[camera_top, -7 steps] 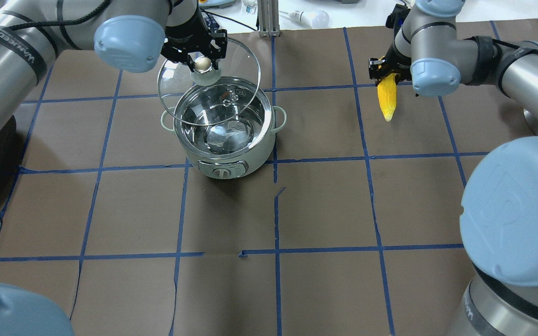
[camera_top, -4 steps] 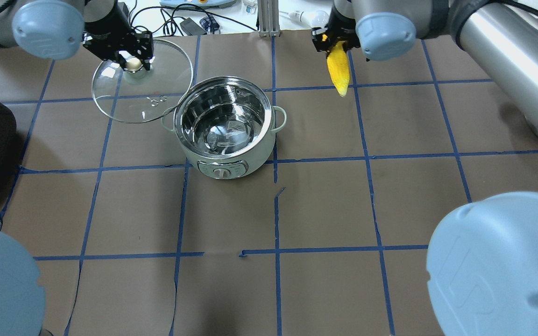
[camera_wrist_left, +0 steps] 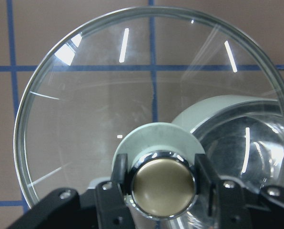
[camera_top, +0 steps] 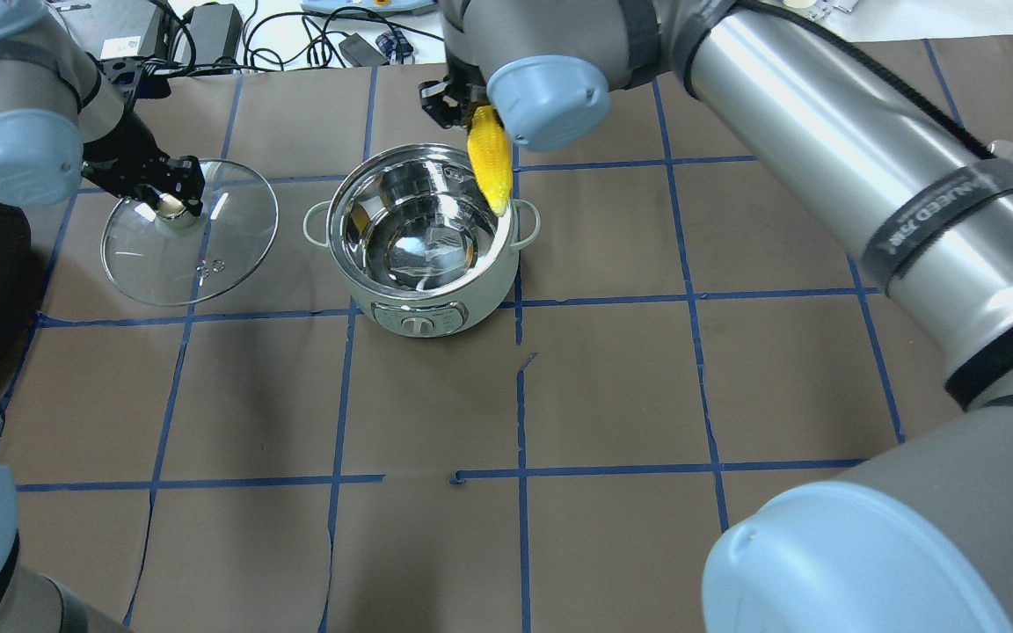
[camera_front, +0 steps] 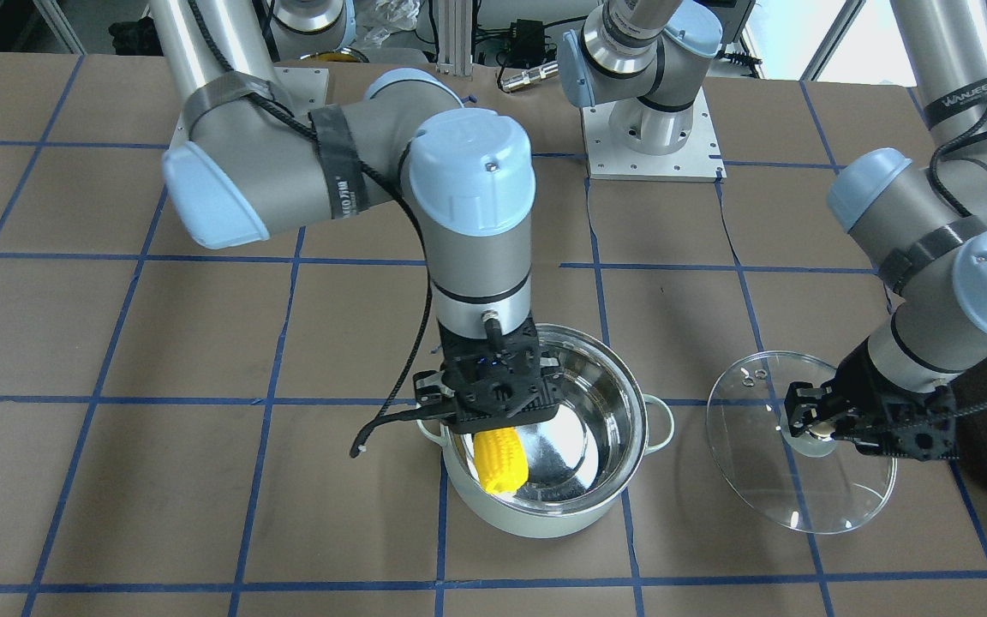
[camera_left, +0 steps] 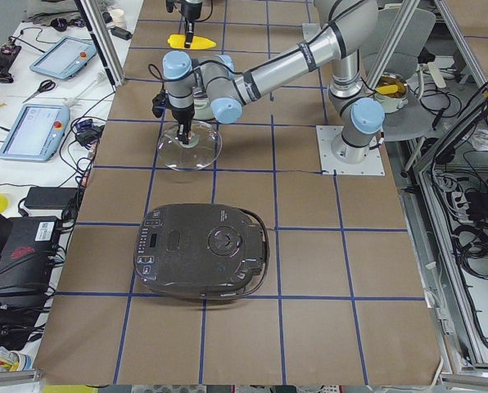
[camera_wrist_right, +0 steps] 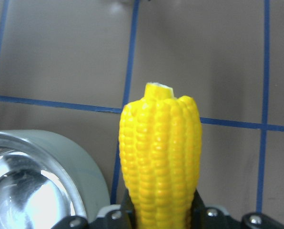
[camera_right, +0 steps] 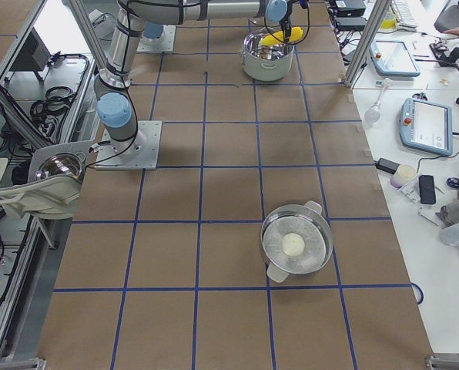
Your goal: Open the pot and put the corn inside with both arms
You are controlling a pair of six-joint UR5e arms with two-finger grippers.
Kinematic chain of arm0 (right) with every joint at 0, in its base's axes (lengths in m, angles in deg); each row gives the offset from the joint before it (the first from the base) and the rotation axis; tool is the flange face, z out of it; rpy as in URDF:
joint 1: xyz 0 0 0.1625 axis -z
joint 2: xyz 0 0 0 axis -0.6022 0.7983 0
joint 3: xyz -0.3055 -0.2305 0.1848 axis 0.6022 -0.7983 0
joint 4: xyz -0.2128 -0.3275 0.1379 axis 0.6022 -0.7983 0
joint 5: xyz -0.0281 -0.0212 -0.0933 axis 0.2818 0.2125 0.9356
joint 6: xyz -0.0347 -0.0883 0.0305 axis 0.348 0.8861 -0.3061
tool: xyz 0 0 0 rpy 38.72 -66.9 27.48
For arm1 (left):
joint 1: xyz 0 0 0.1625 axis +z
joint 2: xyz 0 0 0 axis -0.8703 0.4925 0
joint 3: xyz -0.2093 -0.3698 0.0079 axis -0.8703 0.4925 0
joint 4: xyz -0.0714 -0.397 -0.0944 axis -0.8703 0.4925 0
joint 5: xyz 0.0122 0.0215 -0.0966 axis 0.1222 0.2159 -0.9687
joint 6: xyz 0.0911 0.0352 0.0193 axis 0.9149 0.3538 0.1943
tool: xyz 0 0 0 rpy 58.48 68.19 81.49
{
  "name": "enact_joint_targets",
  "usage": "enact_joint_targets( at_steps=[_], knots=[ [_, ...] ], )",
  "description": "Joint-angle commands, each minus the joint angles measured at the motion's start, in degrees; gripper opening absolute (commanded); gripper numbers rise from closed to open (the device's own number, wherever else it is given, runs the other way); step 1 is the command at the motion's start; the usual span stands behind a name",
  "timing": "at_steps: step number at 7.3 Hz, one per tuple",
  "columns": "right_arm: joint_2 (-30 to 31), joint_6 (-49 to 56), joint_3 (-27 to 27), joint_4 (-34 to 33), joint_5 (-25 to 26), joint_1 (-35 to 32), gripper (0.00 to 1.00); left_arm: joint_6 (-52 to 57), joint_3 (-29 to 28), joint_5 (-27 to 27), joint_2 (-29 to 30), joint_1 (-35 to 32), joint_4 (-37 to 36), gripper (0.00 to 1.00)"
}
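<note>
Far left, the left gripper [camera_top: 174, 200] clamps the brass knob [camera_wrist_left: 163, 183] of the glass lid [camera_top: 207, 255], a grip its wrist camera shows plainly. The lid is apart from the open pot [camera_top: 423, 303]. The right gripper [camera_front: 498, 422] pinches the corn [camera_top: 491, 171], tip down over the pot's rim.

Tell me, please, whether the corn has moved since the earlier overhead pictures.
Yes. In the overhead view the corn has travelled left, from well right of the pot to over its right rim.
</note>
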Motion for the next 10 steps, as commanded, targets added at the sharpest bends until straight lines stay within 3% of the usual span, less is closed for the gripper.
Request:
enact_joint_targets(
  at_steps=[1, 2, 3, 4, 5, 6, 8, 10],
  knots=[
    [-3.9, -1.1, 0.11, -3.54, -3.93, -3.58, 0.0, 1.52, 9.93, 0.3, -1.98, 2.08, -9.16, 0.0],
    [-3.92, -1.27, 0.64, -3.65, -5.1, -3.59, 0.0, 1.79, 12.92, 0.04, -2.25, 4.18, -11.72, 0.0],
    [-3.92, -1.01, 1.86, -3.3, -5.2, -3.5, 0.75, 1.79, 14.43, -0.4, -2.16, 5.33, -13.84, 0.0],
    [-3.92, -0.84, 3.27, -3.56, -5.28, -3.33, 1.0, 1.79, 15.23, -0.4, -2.34, 5.34, -14.03, 0.0],
    [-3.66, -0.83, 3.45, -3.56, -5.28, -3.24, 1.0, 1.79, 15.5, -0.49, -2.34, 5.34, -14.12, 0.0],
    [-1.57, -0.75, 3.46, -2.78, -5.2, -2.02, 1.0, 1.62, 15.5, -0.4, -2.43, 5.25, -14.12, 0.99],
    [3.26, -0.83, 3.63, 3.0, -13.51, 4.2, 1.0, 1.27, 14.02, 0.29, -4.52, 3.68, -13.17, 1.0],
    [6.79, -0.4, 3.98, 6.89, -13.54, 11.84, 1.0, -2.5, 6.24, 0.56, -10.31, -1.92, 3.97, 1.0]
  ],
)
